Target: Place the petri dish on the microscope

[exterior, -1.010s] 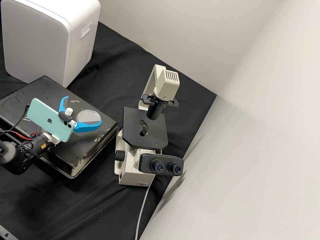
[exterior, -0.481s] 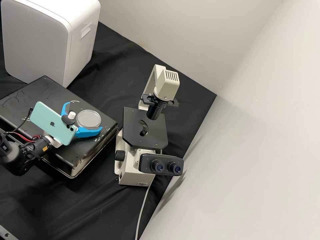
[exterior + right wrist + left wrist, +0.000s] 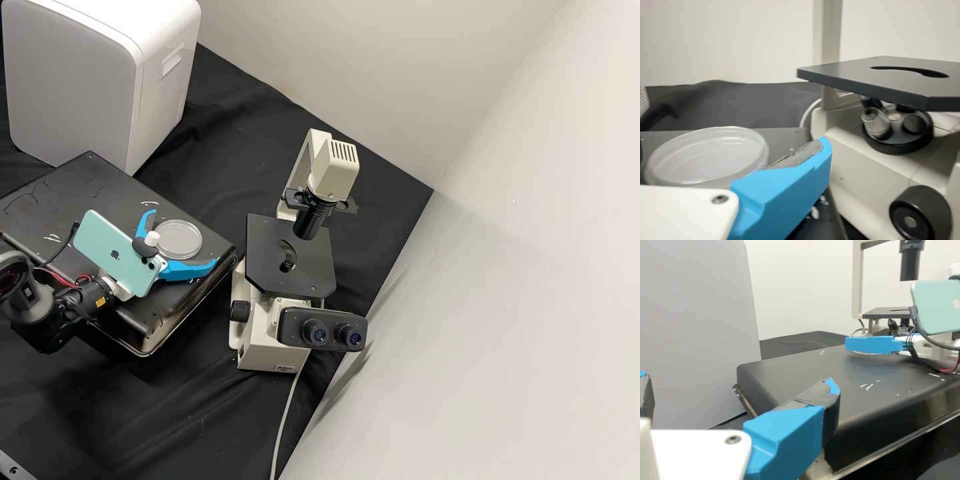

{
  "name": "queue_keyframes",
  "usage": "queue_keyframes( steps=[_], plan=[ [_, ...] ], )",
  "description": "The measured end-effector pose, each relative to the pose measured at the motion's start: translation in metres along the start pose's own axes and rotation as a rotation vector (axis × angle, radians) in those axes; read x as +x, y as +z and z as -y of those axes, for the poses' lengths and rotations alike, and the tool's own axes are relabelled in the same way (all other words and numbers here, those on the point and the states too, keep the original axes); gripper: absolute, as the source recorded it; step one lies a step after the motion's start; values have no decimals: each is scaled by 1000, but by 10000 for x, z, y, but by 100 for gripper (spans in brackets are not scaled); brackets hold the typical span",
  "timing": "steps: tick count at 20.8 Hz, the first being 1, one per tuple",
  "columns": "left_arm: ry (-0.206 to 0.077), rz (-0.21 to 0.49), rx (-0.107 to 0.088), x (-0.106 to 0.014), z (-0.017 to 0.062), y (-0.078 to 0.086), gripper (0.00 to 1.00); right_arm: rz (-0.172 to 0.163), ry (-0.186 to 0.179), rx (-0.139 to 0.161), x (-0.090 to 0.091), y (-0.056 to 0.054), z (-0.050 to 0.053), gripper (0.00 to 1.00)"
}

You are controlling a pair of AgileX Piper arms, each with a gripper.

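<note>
High view, black bench [image 3: 167, 413], microscope [image 3: 287, 293] beside pale wall [image 3: 507, 267], white box [image 3: 93, 73] behind

Right arm [image 3: 40, 313]: enters low from the left edge of the high view, forearm and wrist roughly level, extended forward. Right gripper [image 3: 183, 237]: horizontal, blue fingers [image 3: 190, 268] spread well apart. Left gripper [image 3: 737, 384]: low and level, fingers likewise wide apart, facing the right gripper, which stands well ahead of it.

Right gripper [image 3: 181, 241] advanced toward microscope [image 3: 263, 337], farther around petri dish [image 3: 177, 238]
</note>
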Motion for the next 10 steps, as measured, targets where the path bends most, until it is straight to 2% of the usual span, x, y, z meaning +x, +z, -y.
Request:
queue_keyframes(
  steps=[7, 10],
  plan=[
    [-5, -1, 3, 3, 10, 0, 100, -12, 23, -8, 109, 36, 25, 100],
    [-7, -2, 5, 5, 13, 0, 100, -19, 36, -25, 127, 45, 28, 100]
  ],
)
